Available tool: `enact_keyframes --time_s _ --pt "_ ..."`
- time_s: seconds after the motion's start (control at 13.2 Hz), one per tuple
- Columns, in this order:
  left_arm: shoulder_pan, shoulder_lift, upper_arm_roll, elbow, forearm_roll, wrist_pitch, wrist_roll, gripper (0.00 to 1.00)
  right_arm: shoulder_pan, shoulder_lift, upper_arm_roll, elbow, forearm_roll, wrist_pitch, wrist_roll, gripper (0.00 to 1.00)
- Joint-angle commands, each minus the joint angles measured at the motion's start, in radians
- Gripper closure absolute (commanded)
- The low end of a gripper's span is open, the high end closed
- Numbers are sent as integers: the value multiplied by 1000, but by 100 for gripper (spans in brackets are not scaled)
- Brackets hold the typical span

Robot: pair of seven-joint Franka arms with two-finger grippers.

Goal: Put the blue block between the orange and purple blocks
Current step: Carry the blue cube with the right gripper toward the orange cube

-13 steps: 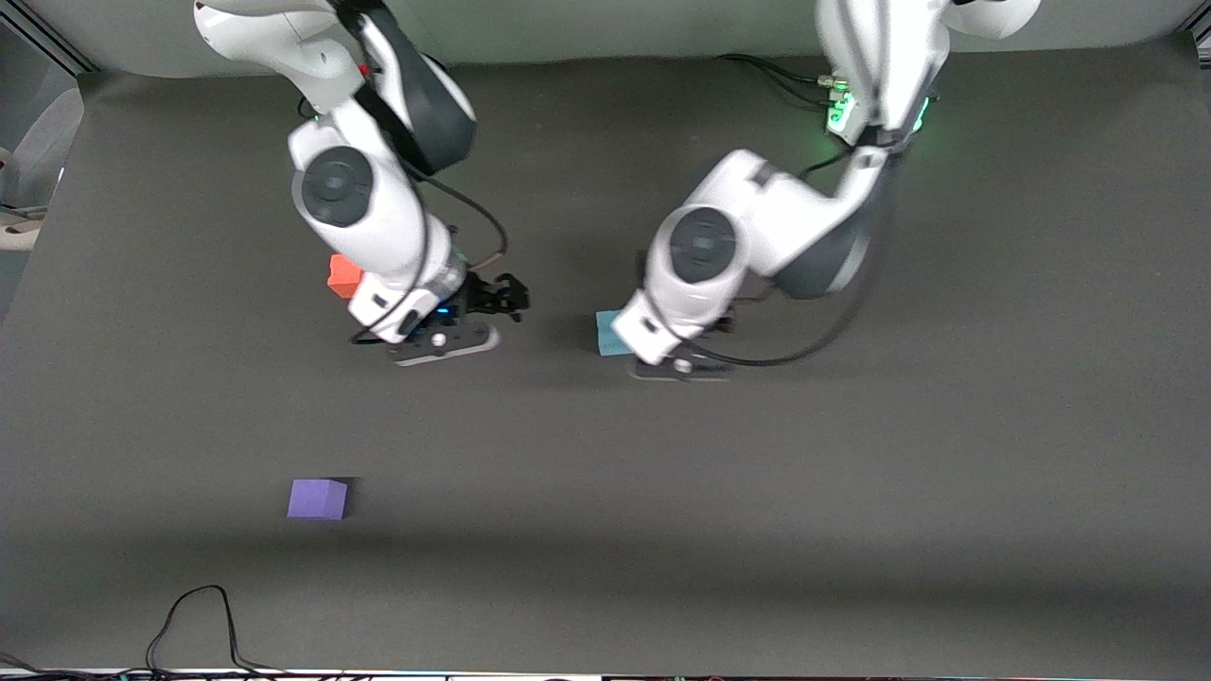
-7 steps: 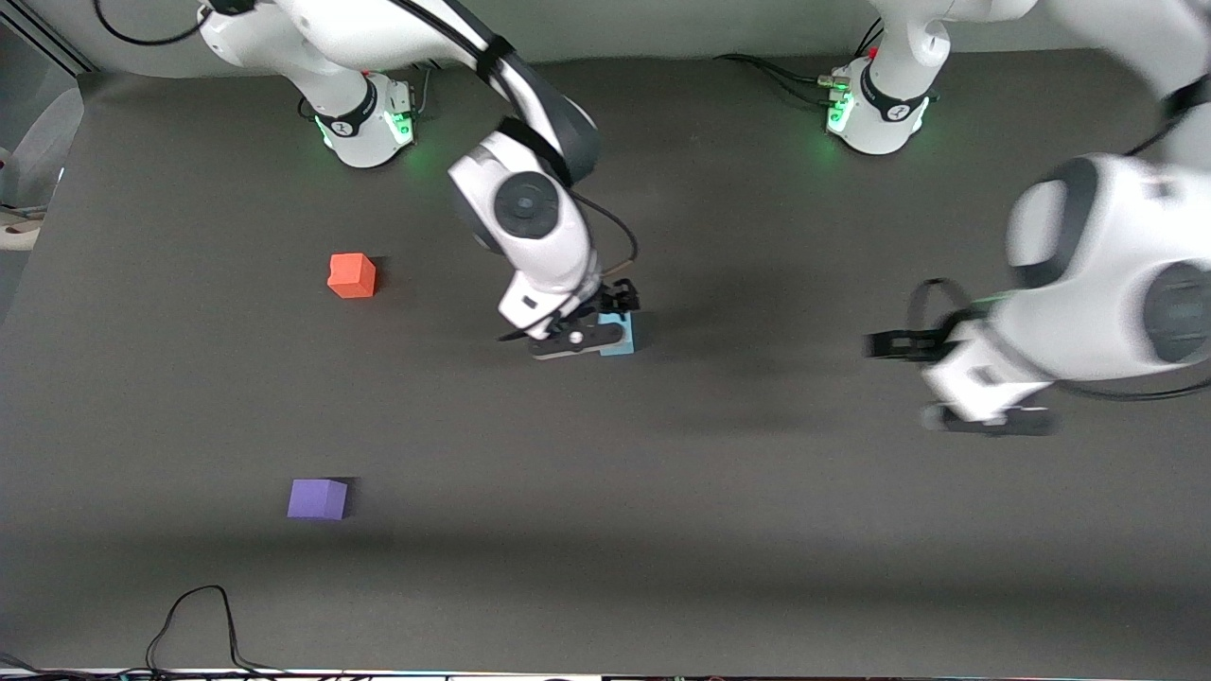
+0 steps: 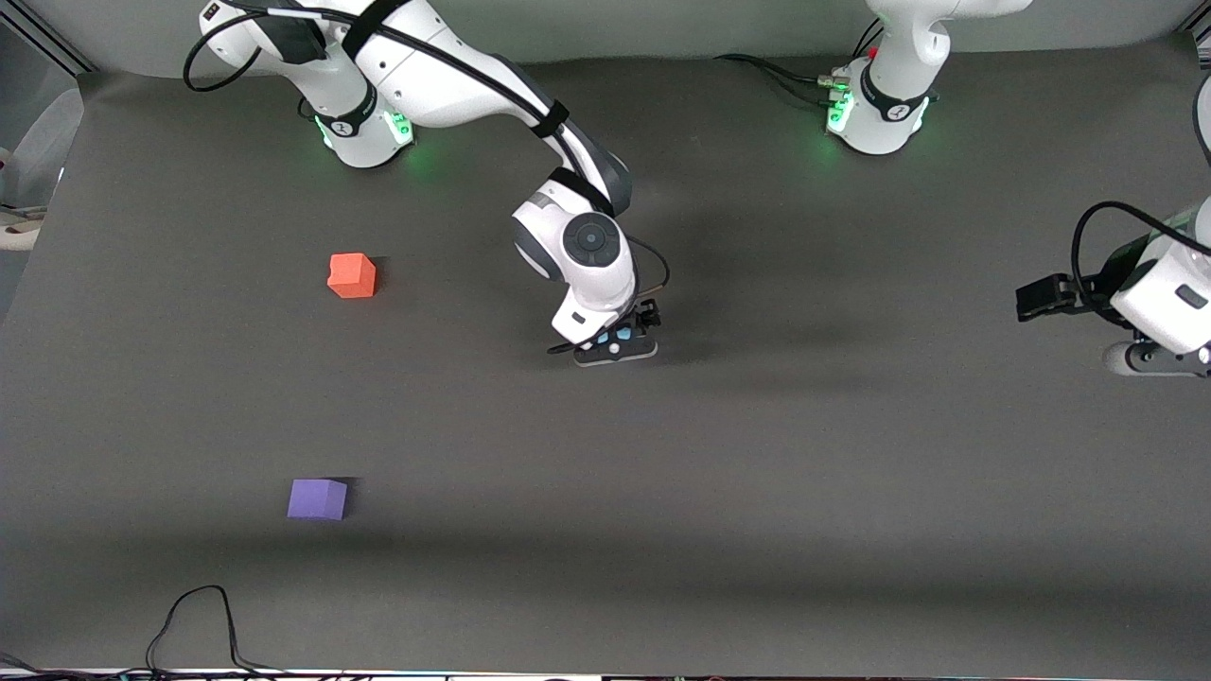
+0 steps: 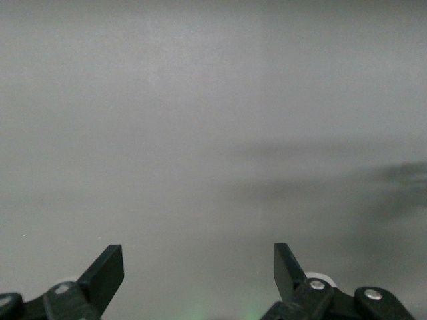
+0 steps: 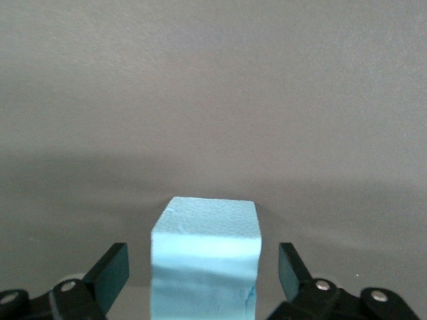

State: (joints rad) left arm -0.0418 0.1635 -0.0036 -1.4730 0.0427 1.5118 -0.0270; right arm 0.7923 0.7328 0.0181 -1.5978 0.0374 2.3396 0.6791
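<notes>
The light blue block [image 5: 204,263] stands on the table mid-way along it; in the front view only a sliver [image 3: 624,334] shows under the right hand. My right gripper [image 3: 620,340] [image 5: 203,270] is open, with one finger on each side of the block and a gap to each. The orange block [image 3: 352,275] sits toward the right arm's end. The purple block [image 3: 318,498] lies nearer the front camera than the orange one. My left gripper [image 3: 1050,299] [image 4: 199,267] is open and empty over the left arm's end of the table.
A black cable [image 3: 194,619] loops on the table near the front edge, close to the purple block. The two arm bases [image 3: 364,123] [image 3: 875,109] stand at the back edge. The table is a dark mat [image 3: 757,492].
My right gripper has moved from beside the orange block to the blue block and now straddles it. My left arm has swung away from the blue block to the table's end.
</notes>
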Motion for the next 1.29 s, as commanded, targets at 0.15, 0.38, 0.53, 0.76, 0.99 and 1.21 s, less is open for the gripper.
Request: enact_keyframes --time_s 0.15,0.38,0.53,0.76,0.99,1.21 --pt "-4 -123 -6 -151 22 56 6 0 11 -16 -12 -33 -25 20 39 43" --pt "-9 -188 -9 -230 19 102 7 0 4 -20 -12 -33 -25 14 39 56" --pt "-10 -202 -6 -237 9 111 54 0 1 -67 -13 -57 -25 -23 39 57" --pt "-7 -199 -6 -218 3 96 61 0 -40 -194 -76 -111 -25 -136 -45 57" --pt "-7 -179 -6 -181 -10 82 59 0 -158 -333 -99 -146 -17 -287 -180 56" --pt "-4 -177 -6 -176 -32 67 70 0 -287 -478 -151 -305 -16 -252 -341 56"
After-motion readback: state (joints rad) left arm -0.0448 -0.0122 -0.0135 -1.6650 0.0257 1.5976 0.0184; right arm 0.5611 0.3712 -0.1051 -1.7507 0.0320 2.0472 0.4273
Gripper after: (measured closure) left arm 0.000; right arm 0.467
